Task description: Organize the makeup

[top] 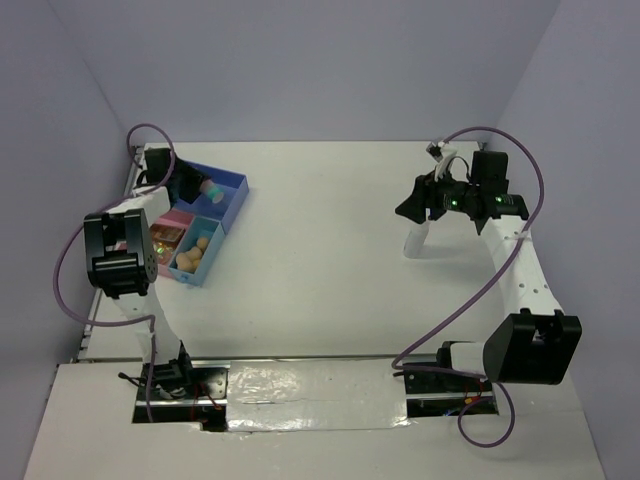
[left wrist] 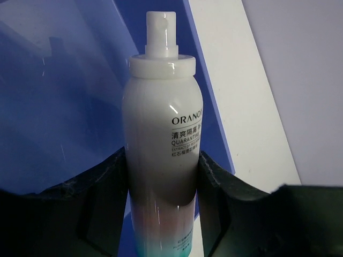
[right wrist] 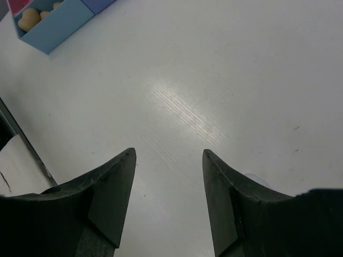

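My left gripper point(top: 192, 186) point(left wrist: 163, 160) is shut on the white-pink-teal tube point(left wrist: 161, 107), a spray bottle with a white nozzle. It holds the tube over the blue compartment point(top: 228, 194) of the tray, where the tube's teal end shows point(top: 211, 189). Peach sponges point(top: 194, 252) point(right wrist: 29, 19) lie in the teal compartment. An eyeshadow palette point(top: 165, 238) lies in the pink compartment. My right gripper point(top: 412, 208) point(right wrist: 169, 155) is open and empty above the bare table at the right. A small white thing point(top: 418, 242), perhaps the white bottle, stands just below it.
The blue, pink and teal tray point(top: 216, 266) sits at the far left, close to the left arm. Its blue wall point(left wrist: 64, 107) fills the left wrist view behind the tube. The tray's teal corner point(right wrist: 59, 32) shows at the top left of the right wrist view.
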